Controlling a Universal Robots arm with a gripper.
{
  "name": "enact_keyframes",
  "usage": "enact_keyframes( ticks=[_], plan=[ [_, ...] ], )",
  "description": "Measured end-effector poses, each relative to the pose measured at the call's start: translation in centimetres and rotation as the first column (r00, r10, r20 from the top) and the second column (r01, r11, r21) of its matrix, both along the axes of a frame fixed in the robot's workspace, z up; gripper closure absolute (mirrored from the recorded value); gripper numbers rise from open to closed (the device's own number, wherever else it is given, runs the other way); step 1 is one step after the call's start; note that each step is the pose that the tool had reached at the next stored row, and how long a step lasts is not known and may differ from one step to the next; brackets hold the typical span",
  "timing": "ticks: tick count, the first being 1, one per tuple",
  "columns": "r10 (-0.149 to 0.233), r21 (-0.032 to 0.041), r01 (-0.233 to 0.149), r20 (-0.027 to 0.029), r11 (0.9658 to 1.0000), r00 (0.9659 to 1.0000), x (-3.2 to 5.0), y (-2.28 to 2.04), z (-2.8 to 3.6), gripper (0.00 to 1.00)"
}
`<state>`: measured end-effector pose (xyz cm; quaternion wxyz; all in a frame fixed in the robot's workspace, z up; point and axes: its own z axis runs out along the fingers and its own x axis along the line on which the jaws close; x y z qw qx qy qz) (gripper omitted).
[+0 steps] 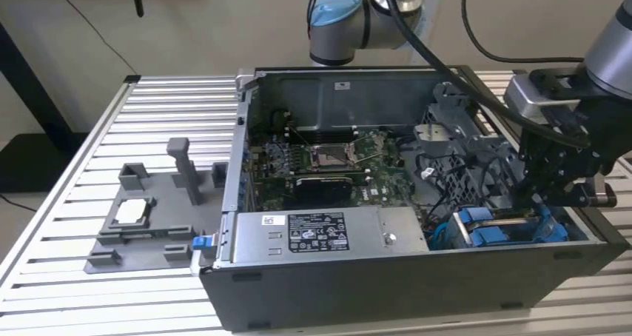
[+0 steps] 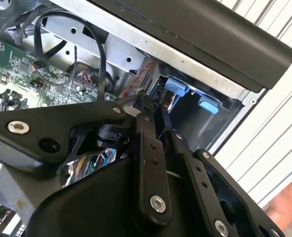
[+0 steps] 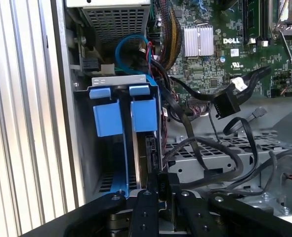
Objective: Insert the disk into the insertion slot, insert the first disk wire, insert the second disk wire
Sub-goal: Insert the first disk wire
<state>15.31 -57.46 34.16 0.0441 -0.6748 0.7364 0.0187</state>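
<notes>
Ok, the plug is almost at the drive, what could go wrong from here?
One: the black connector held in the end effector could meet the disk misaligned and jam or bend. Two: the loose black cables looping beside it could snag as the arm moves.

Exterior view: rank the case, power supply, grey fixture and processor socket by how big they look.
Largest: case.
Next: power supply and grey fixture look about alike, so I won't rank them against each other.
Smallest: processor socket.

My gripper (image 3: 162, 195) is black; blue tabs (image 3: 108, 118) (very bright), green board (image 3: 225, 29), dark grey case (image 1: 395, 284), silver striped table (image 1: 59, 277).
</notes>
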Motion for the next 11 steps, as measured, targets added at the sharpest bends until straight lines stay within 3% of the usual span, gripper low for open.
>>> enact_keyframes(
  ticks=[4, 11],
  plan=[
    [0.0, -0.0002, 0.0, -0.0036, 1.0, 1.0, 0.03, -0.02, -0.12, 0.8],
    [0.0, 0.0033, 0.0, -0.0039, 1.0, 1.0, 0.06, -0.02, -0.39, 0.8]
  ],
)
